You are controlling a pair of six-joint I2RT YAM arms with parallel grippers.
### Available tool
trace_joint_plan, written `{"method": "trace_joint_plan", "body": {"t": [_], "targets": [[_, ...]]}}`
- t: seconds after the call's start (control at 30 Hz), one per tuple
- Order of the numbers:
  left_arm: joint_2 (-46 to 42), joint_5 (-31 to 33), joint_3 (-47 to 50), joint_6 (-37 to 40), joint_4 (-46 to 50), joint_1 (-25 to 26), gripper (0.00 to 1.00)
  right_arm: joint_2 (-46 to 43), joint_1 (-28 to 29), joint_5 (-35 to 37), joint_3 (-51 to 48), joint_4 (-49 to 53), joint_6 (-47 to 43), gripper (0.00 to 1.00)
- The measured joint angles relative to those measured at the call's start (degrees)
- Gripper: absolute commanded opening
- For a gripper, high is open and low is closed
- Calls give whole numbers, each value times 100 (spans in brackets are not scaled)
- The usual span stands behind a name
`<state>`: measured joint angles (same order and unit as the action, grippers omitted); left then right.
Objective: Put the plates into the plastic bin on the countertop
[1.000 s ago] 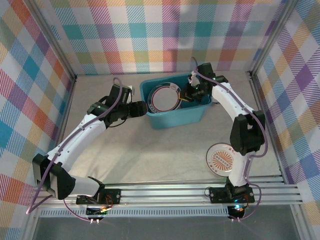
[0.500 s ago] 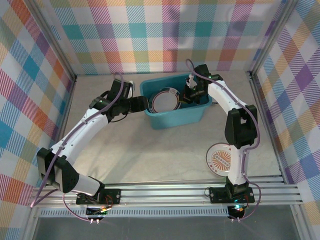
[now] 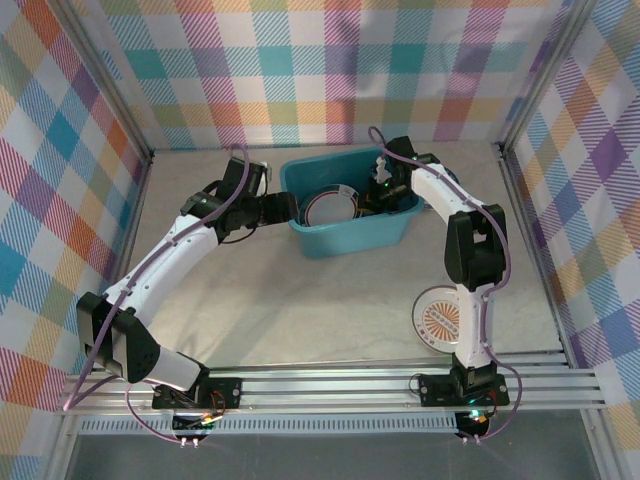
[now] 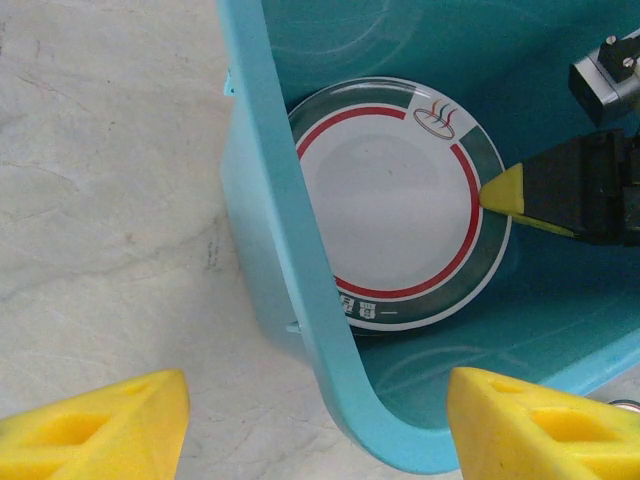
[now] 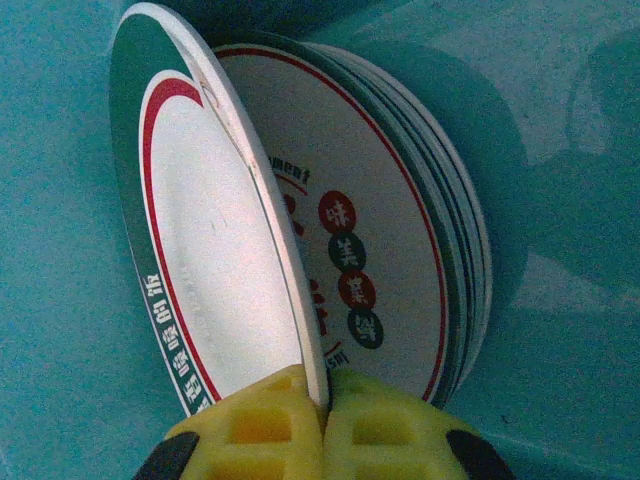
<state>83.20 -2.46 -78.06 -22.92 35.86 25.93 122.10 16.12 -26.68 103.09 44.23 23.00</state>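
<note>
Right gripper (image 5: 325,405) and plate (image 5: 220,270) lower in bin (image 3: 350,236)

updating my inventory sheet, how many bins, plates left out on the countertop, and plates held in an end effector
plastic bin: 1
plates on the countertop: 2
green-rimmed plate in the right end effector: 1
total: 4

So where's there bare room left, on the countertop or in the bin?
Countertop: the broad patch between bin, front rail and orange plate is bare, also the strip by the right wall. Bin: crowded, with the stack, the right tool pinching a tilted plate, and the left tool at its rim.
</note>
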Motion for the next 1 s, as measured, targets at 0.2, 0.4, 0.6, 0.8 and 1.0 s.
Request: {"method": "trace_joint_plan", "body": {"t": [0.2,0.4,0.6,0.8,1.0], "targets": [[11,-46,-55,-17,15,0,69,13,-4,33,0,-50,-11,33],[63,-105,-107,-17,15,0,69,15,-22,177,-2,-157,13,65],[131,-149,-173,-17,13,0,69,-2,-37,348,-28,-256,46,80],[133,-177,-173,-37,15,0,68,-348,-35,372,-63,-291,44,84],[61,-247,-173,-173,17,0,68,-962,-35,356,-90,-363,46,84]]}}
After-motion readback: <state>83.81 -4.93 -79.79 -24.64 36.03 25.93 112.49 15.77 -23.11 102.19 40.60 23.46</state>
